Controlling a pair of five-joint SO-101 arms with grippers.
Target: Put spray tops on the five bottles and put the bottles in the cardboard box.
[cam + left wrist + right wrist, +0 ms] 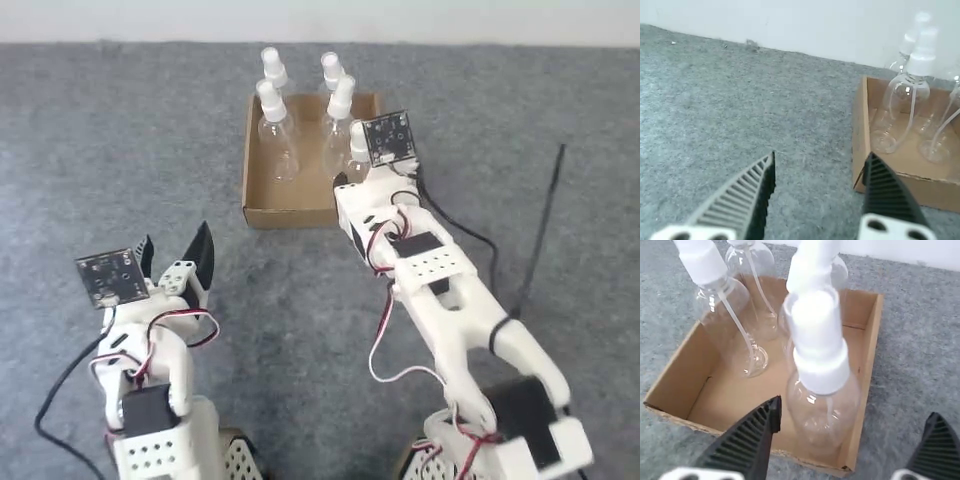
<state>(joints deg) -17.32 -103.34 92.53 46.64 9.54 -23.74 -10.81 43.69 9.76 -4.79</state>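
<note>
The cardboard box (pixel 290 215) stands at the far middle of the grey mat, with several clear bottles with white spray tops upright inside. My right gripper (pixel 855 415) is open over the box's near right corner. One bottle (pixel 822 400) stands between its fingers, and neither finger touches it. That bottle's top (pixel 358 140) peeks out beside my right arm's wrist board. The other bottles (pixel 735 325) stand farther back in the box (pixel 675 380). My left gripper (pixel 177 245) is open and empty near the front left, well short of the box (pixel 860 145).
A white wall runs along the mat's far edge. A black cable (pixel 540 230) trails across the mat to the right of my right arm (pixel 430 270). Bare mat (pixel 740 100) lies to the left of the box.
</note>
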